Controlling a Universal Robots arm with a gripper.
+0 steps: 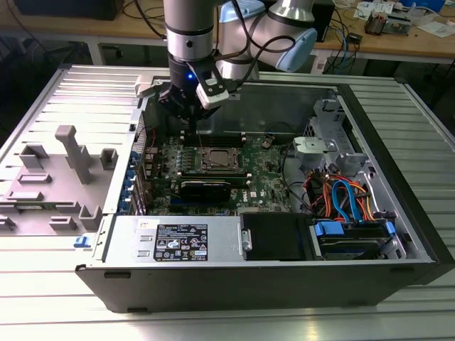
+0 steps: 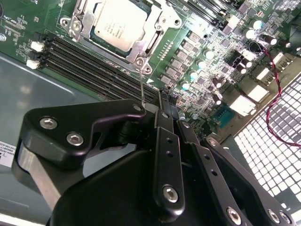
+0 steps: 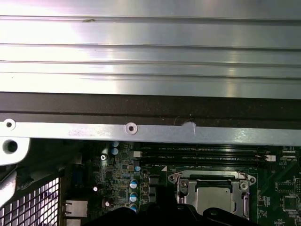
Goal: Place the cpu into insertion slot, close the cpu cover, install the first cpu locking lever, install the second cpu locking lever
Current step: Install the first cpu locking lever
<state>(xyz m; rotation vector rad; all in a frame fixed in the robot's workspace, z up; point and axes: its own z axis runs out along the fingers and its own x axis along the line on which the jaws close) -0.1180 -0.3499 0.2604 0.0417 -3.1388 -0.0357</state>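
Just ahead of the gripper (image 2: 168, 104), the cpu (image 2: 120, 23) is seated in the insertion slot (image 1: 218, 160) and framed by the lowered cpu cover (image 2: 141, 47). The fingers (image 2: 162, 120) are drawn together, just beside a thin locking lever (image 2: 141, 82). Well away from the gripper, a white label (image 1: 181, 241) is fixed; its print cannot be read.

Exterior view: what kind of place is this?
Probably a robotics lab or workshop: a robot arm reaches into an open computer case on a ribbed metal table, with a cluttered wooden workbench behind.
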